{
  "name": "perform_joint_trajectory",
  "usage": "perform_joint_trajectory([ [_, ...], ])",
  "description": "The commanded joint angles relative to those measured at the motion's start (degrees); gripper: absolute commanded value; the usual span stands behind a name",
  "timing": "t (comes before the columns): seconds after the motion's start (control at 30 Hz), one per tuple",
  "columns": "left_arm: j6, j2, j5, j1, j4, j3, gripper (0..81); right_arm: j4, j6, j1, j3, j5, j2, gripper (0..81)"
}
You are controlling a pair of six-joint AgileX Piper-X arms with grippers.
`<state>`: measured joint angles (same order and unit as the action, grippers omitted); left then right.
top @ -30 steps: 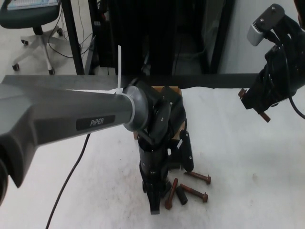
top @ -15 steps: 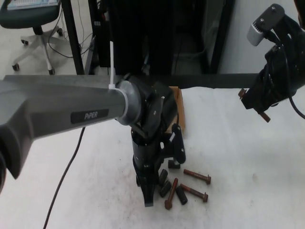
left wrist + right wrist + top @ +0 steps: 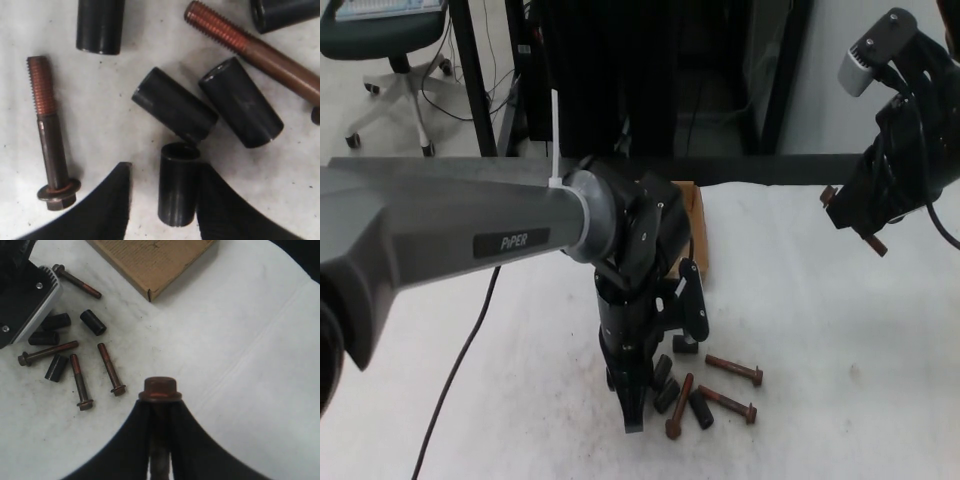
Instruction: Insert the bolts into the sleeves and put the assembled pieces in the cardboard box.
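Note:
Several rusty bolts (image 3: 733, 369) and black sleeves (image 3: 700, 408) lie loose on the white bench. My left gripper (image 3: 635, 410) points down into this pile. In the left wrist view it (image 3: 165, 167) is open, with one black sleeve (image 3: 177, 192) lying between its fingers; one finger (image 3: 225, 210) touches the sleeve, the other (image 3: 112, 210) stands apart. Two more sleeves (image 3: 175, 105) and a bolt (image 3: 50, 135) lie just beyond. My right gripper (image 3: 855, 225) hangs high at the bench's far right, shut on a bolt (image 3: 160, 389) with its head sticking out. The cardboard box (image 3: 692, 225) sits behind the left arm.
The left arm's long grey link (image 3: 450, 235) crosses the near left of the high view and hides part of the box. A black cable (image 3: 460, 380) trails over the bench on the left. A dark rail (image 3: 770, 168) marks the bench's far edge.
The left arm has shifted a little to the left and lowered its gripper into the pile of sleeves. The right arm has stayed still with its bolt.

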<state>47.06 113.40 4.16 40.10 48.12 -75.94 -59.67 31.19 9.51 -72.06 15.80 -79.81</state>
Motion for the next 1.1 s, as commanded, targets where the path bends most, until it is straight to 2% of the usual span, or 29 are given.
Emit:
perform_joint_trajectory([
  [0.0, -0.4, 0.7, -0.4, 0.1, -0.2, -0.3, 38.9, 0.4, 0.5, -0.3, -0.2, 0.9, 0.9, 0.8],
  [0.1, -0.4, 0.7, -0.4, 0.1, -0.2, -0.3, 38.0, 0.4, 0.5, -0.3, -0.2, 0.9, 0.9, 0.8],
  [0.13, -0.4, 0.7, -0.4, 0.1, -0.2, -0.3, 35.0, 0.4, 0.5, -0.3, -0.2, 0.9, 0.9, 0.8],
  [0.23, -0.4, 0.7, -0.4, 0.1, -0.2, -0.3, 17.6, 0.4, 0.5, -0.3, -0.2, 0.9, 0.9, 0.8],
  [0.3, -0.4, 0.7, -0.4, 0.1, -0.2, -0.3, 0.7, 0.4, 0.5, -0.3, -0.2, 0.9, 0.9, 0.8],
  [0.43, -3.0, 0.7, -0.9, 0.1, -0.7, -0.3, 0.4, 0.4, 0.5, -0.3, -0.2, 0.8, 0.9, 0.8],
  [0.53, -8.7, 0.1, -0.8, 0.1, -1.3, -0.3, 0.2, 0.8, 0.2, -0.3, -0.2, 0.8, 1.0, 0.8],
  [0.67, -15.7, -3.7, -0.8, -0.1, -1.9, -0.3, 0.3, 7.1, -4.4, -0.8, -0.2, 2.0, 2.0, 0.8],
  [0.77, -21.8, -8.2, -1.1, -0.7, -3.4, -0.1, 0.3, 12.4, -11.4, -2.9, -0.2, 9.2, 3.6, 0.8],
  [0.87, -30.9, -14.9, -4.6, -1.5, -7.2, 1.7, 0.3, 15.9, -16.8, -5.6, -0.2, 15.1, 5.3, 0.8],
  [1.07, -40.2, -32.1, -7.0, -2.3, -24.2, 14.6, 0.3, 27.2, -28.7, -9.9, 3.0, 29.6, 9.0, 0.8],
])
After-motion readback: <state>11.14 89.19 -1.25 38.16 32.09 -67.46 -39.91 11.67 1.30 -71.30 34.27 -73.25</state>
